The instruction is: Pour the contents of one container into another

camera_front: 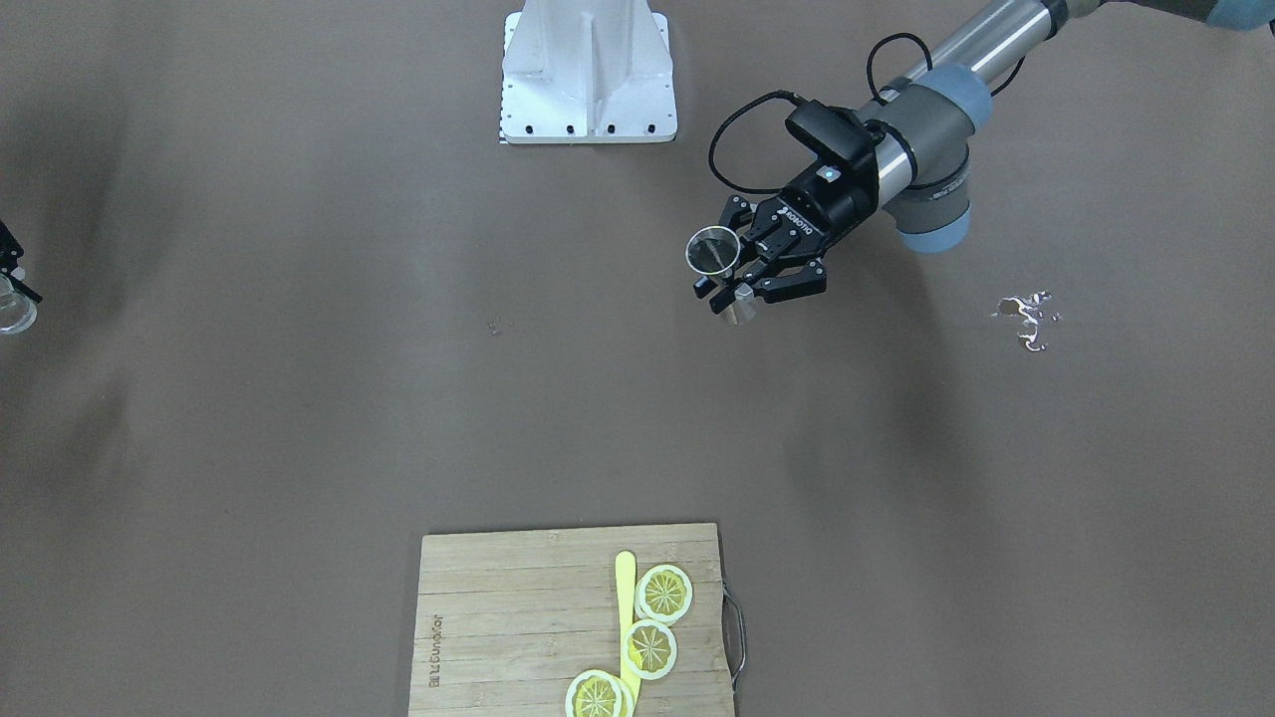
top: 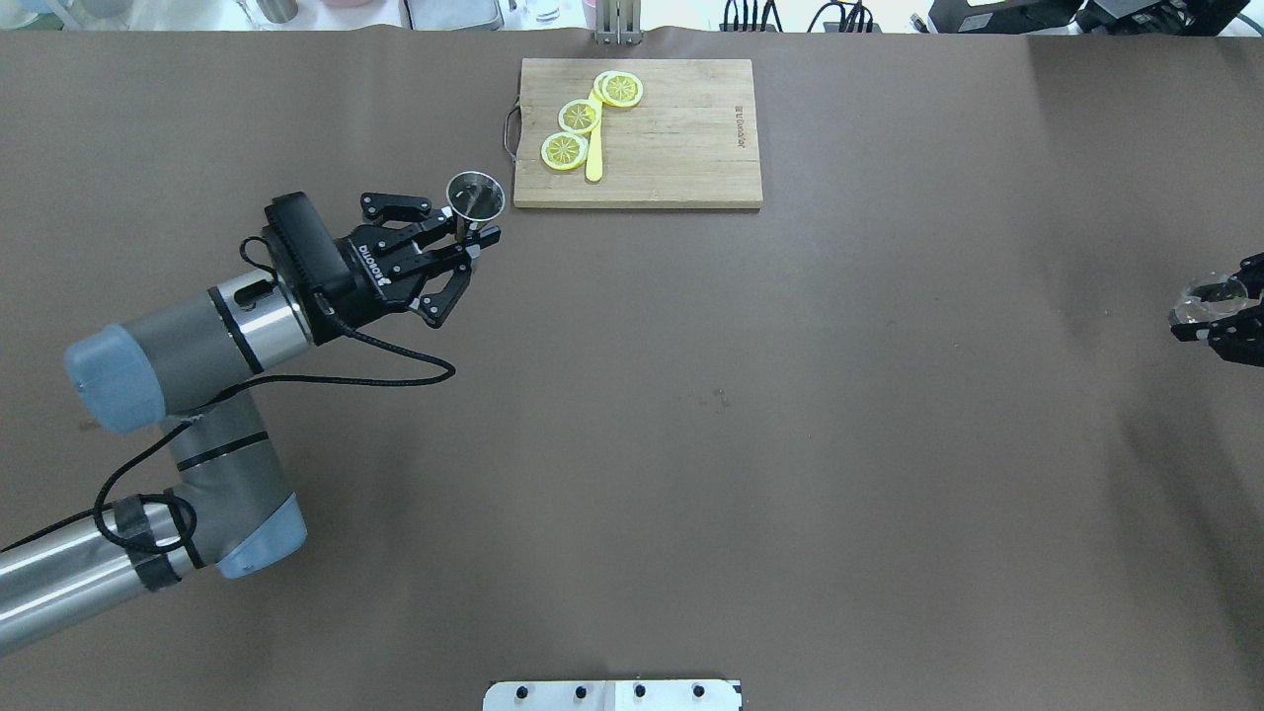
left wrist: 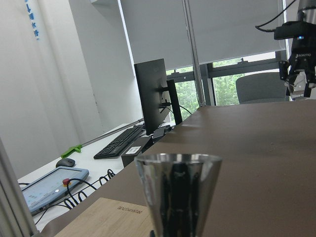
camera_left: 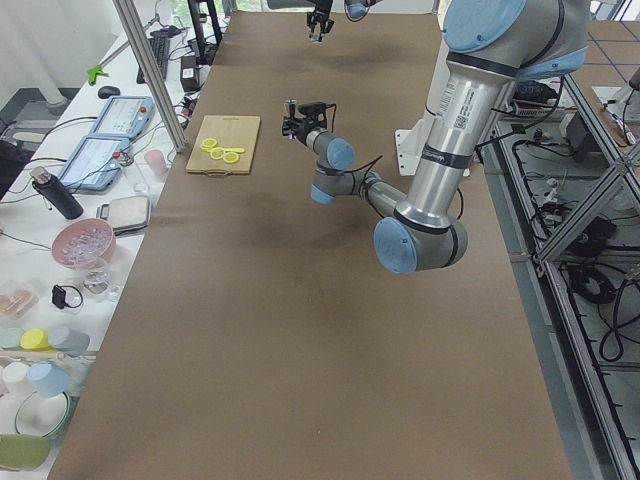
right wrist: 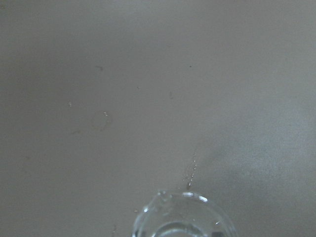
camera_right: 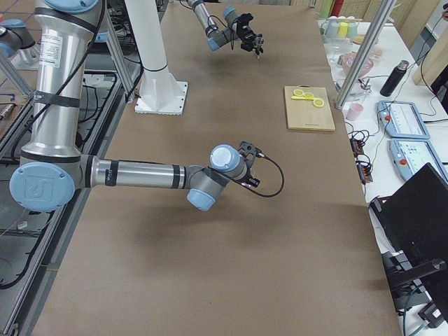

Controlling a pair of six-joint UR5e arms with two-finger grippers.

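Left gripper (top: 474, 240) clamps the steel jigger (top: 475, 195) at its waist — probably light, stiff, slick; right gripper (top: 1223, 318) holds a fragile-looking glass (top: 1201, 300) — far right.

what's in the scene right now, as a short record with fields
left gripper: shut on jigger, raised over the table
jigger: steel, about upright, contents not visible
right gripper: shut on glass, at the table's far right
glass: clear, contents cannot tell
pour: already over, containers far apart
board: three lemon slices and a yellow stick on it
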